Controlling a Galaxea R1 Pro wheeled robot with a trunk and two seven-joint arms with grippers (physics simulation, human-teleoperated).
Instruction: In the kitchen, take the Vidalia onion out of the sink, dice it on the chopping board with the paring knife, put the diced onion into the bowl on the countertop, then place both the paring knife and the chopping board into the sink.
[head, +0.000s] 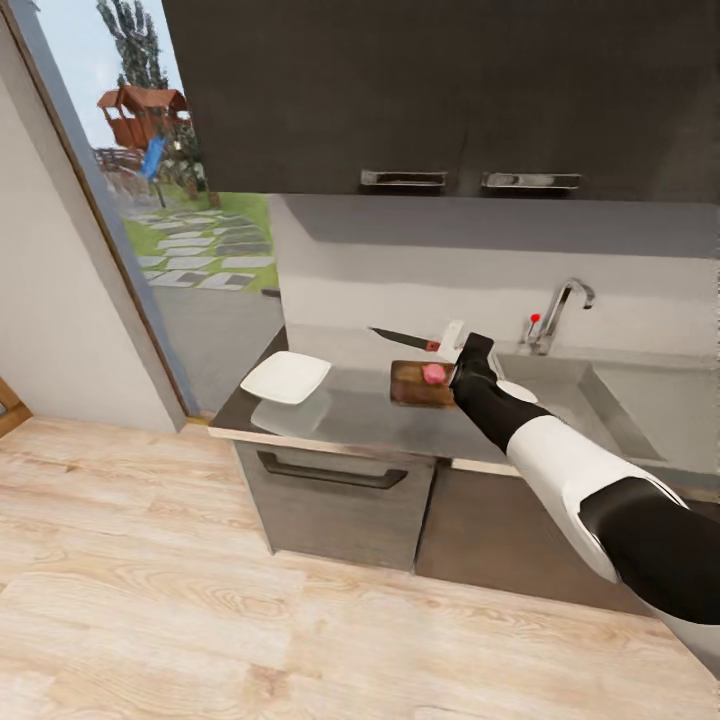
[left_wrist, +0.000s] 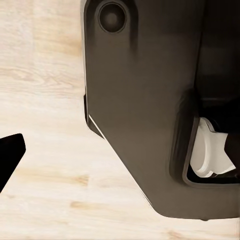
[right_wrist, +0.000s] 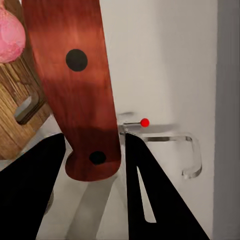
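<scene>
The right pincer (head: 456, 352) is clamped on the paring knife (head: 405, 340) by its orange-red handle, blade pointing away over the countertop (head: 350, 410). Just below it, the Vidalia onion (head: 434, 374) sits on the chopping board (head: 415, 392). The bowl (head: 286, 377) lies well beyond the blade tip; the sink (head: 590, 395) is on the pincer's opposite side.

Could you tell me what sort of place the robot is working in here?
It looks like a home kitchen: a steel sink with a chrome tap, dark upper cabinets over a grey countertop, and a chopping board carrying an onion. A tall window shows a garden.
</scene>
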